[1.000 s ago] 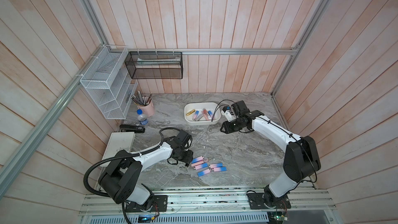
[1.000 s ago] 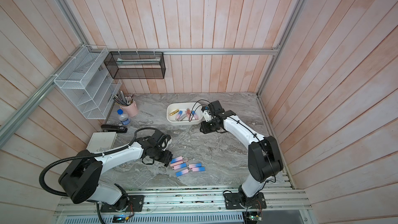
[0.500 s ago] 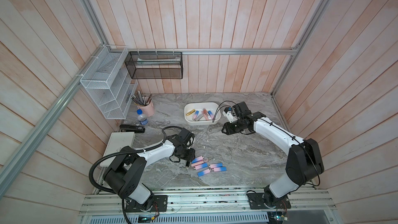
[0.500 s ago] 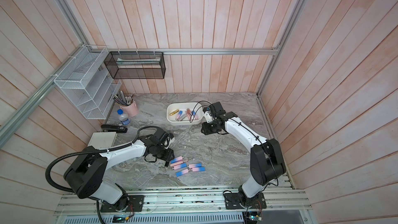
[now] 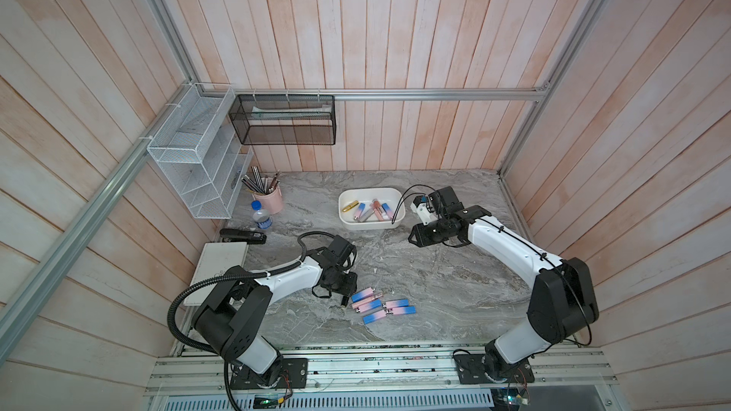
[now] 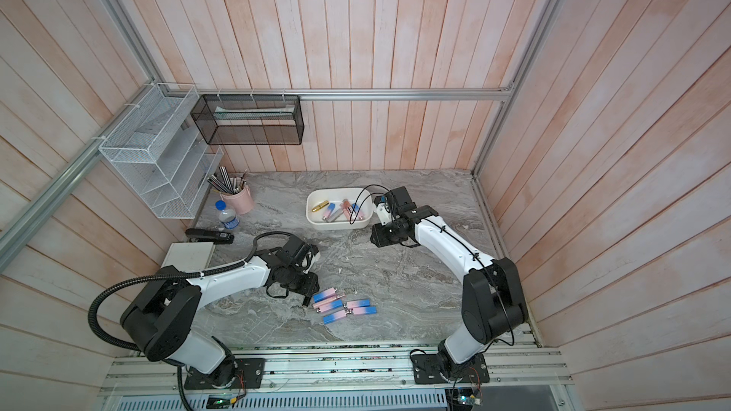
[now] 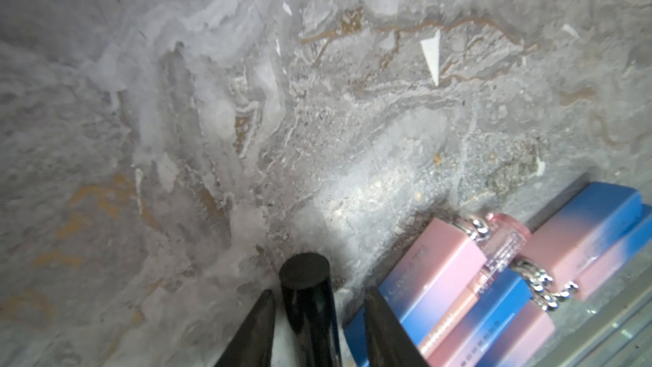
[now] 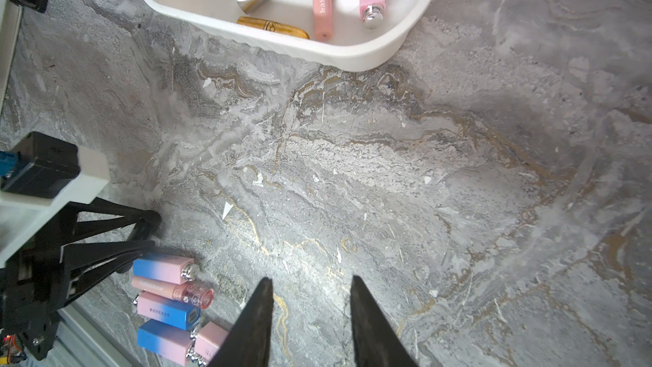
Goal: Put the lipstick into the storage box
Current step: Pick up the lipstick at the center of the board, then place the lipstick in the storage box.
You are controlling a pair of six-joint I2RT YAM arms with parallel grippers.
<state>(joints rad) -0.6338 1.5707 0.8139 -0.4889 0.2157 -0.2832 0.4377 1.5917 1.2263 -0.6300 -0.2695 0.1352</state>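
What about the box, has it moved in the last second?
No. The box keeps the same gap to the pink cup and to the back wall in both top views.

Pencil cup (image 5: 269, 200) beside water bottle (image 5: 261, 217)

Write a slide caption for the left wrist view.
Left gripper straddles a black tube on the marble tabletop, pink-and-blue lipsticks lying close beside it.

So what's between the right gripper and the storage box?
Just bare marble table with tiny white flecks; the right wrist view shows it, from the right gripper to the storage box.
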